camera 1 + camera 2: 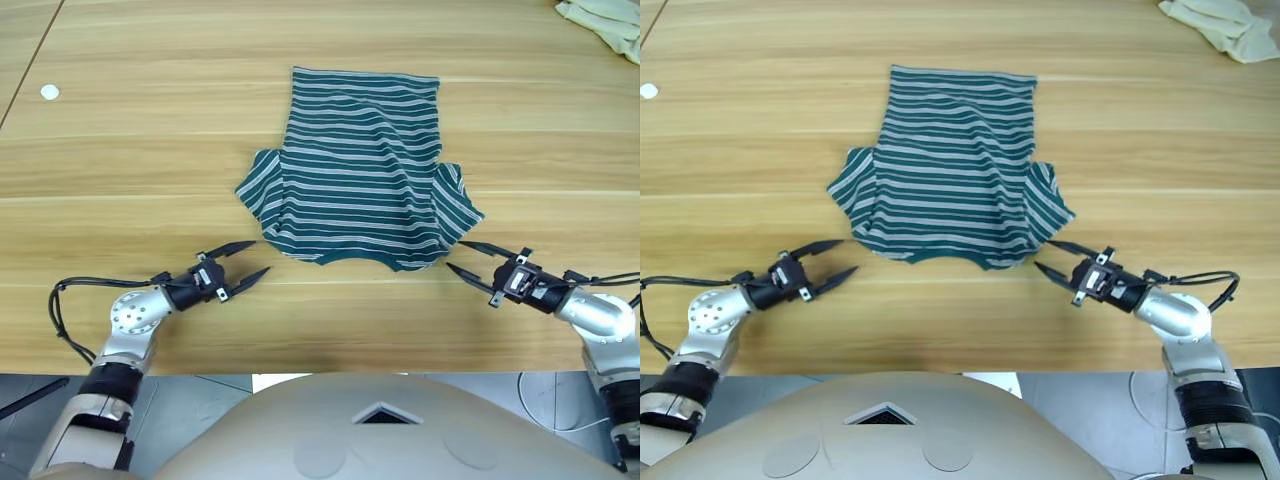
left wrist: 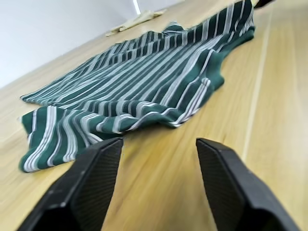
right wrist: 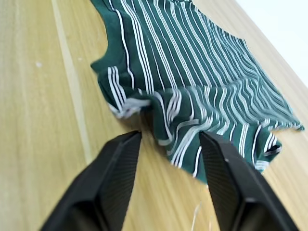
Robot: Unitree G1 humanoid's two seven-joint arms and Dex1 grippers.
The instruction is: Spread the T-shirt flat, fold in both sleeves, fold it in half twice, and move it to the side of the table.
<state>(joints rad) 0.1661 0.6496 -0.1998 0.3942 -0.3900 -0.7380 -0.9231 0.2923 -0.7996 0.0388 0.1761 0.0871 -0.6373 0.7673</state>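
Currently: dark green, white-striped fabric T-shirt (image 1: 360, 170), rumpled, sleeves bunched, on pale wooden table (image 1: 150, 150), just ahead of both tools. Black two-finger left gripper (image 1: 260, 257): spread wide, empty, facing near shoulder. Matching right gripper (image 1: 454, 255): likewise, apparently poised to tug cloth flat.

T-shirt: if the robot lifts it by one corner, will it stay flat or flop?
Probably flop: the T-shirt lies in soft wrinkles and bunched folds. It looks thin, so it is likely light. Pushed, it would likely crumple rather than slide whole.
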